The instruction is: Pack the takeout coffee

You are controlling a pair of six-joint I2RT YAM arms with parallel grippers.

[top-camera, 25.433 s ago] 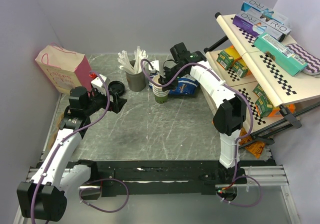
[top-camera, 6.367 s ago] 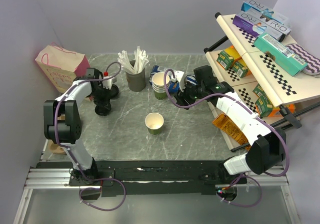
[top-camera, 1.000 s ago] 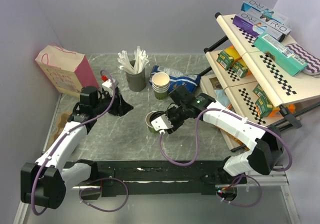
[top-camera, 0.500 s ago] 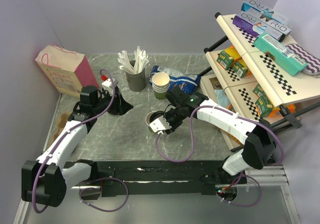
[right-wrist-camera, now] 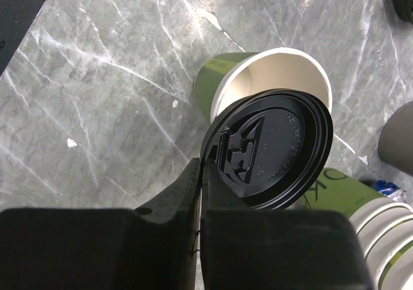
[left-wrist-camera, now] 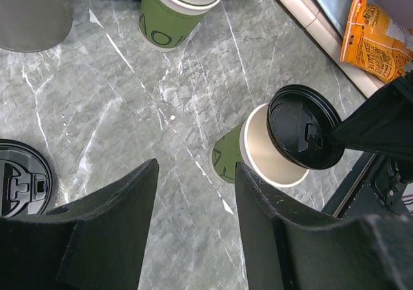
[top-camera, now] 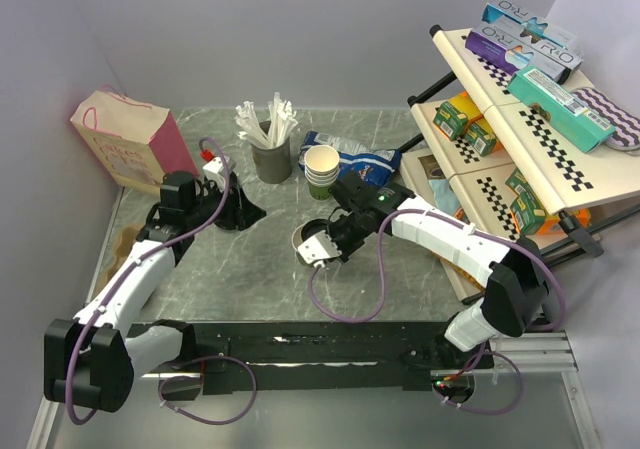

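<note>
The green paper cup [top-camera: 303, 239] stands open on the marble table, with no lid on it. My right gripper [top-camera: 326, 250] is shut on the edge of a round black lid [right-wrist-camera: 271, 148]. It holds the lid tilted, just above the right, back side of the cup's rim [right-wrist-camera: 277, 70]. The left wrist view shows the cup [left-wrist-camera: 227, 161] with the lid [left-wrist-camera: 303, 135] overlapping its right rim. My left gripper [top-camera: 240, 212] is open and empty, well to the left of the cup; its jaws [left-wrist-camera: 195, 167] are only part open.
A stack of lidless cups [top-camera: 321, 169] stands behind the cup. A grey holder of stirrers [top-camera: 270, 157] and a blue snack bag [top-camera: 355, 154] are at the back. A pink paper bag [top-camera: 125, 134] is far left, a loose black lid [left-wrist-camera: 22, 177] lies below my left gripper, and a snack rack [top-camera: 520, 119] is on the right.
My right gripper has shifted the lid slightly left, further over the cup's rim. The left arm has barely moved.
</note>
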